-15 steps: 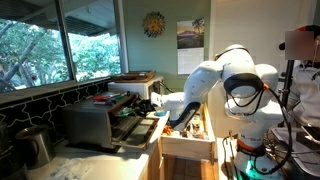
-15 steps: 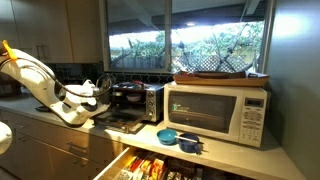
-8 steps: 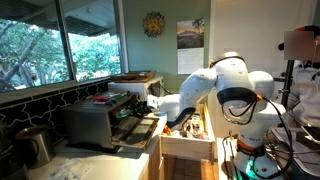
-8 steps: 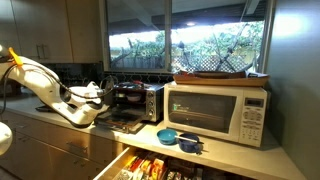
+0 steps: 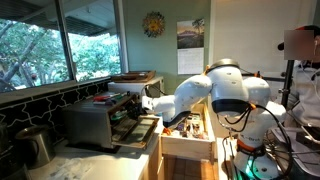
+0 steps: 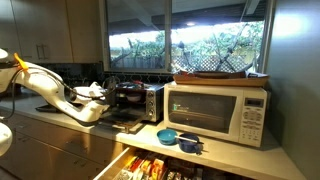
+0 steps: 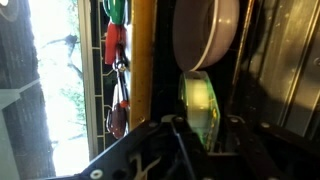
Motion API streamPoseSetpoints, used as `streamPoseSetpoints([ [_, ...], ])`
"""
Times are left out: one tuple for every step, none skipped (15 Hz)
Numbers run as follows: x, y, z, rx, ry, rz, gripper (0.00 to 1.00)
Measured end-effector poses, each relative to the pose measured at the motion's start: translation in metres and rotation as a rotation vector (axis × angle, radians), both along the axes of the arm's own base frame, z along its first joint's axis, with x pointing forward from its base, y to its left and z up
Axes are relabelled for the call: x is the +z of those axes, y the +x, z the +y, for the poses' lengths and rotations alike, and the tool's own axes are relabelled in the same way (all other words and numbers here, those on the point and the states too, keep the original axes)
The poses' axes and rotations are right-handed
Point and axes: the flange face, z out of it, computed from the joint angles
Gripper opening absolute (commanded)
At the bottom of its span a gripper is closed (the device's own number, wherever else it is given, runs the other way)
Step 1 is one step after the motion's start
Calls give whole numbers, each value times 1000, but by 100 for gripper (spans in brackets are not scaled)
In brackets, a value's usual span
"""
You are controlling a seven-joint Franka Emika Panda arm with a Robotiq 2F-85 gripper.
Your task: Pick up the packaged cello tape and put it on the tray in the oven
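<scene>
A white microwave (image 6: pixel 218 112) stands at one end of the counter with a wooden tray (image 6: pixel 220 76) on top. A blue bowl (image 6: pixel 168 136) and a darker dish (image 6: pixel 190 144) sit side by side near the front edge. Below that edge, a stocked drawer (image 6: pixel 150 165) stands open. A metal pot (image 5: pixel 35 145) occupies a corner by the window.

Glossy white arm (image 5: pixel 195 92) of rounded, bulbous segments, with a dark ring (image 5: pixel 233 105) at one broad joint.
</scene>
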Motion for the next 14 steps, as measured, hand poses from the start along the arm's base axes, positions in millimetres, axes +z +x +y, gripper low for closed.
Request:
streamPoseSetpoints([
  [0, 3, 1, 3, 0, -1, 7],
  [-1, 5, 2, 4, 2, -2, 7],
  [-1, 8, 2, 3, 3, -4, 7],
  [-2, 11, 0, -1, 4, -5, 7],
  [-3, 13, -2, -6, 7, -5, 7],
  [-4, 15, -4, -12, 8, -5, 7],
  [-5, 18, -8, -20, 8, -4, 7],
  [-6, 20, -11, -28, 9, -4, 7],
  [-7, 22, -14, -38, 8, -3, 7],
  [-7, 24, -18, -48, 7, -4, 7],
  [-7, 26, -21, -58, 5, -5, 7],
  [-6, 28, -23, -65, 6, -7, 7],
  [-5, 30, -24, -66, 6, -11, 7],
  [-5, 32, -24, -65, 7, -14, 7],
])
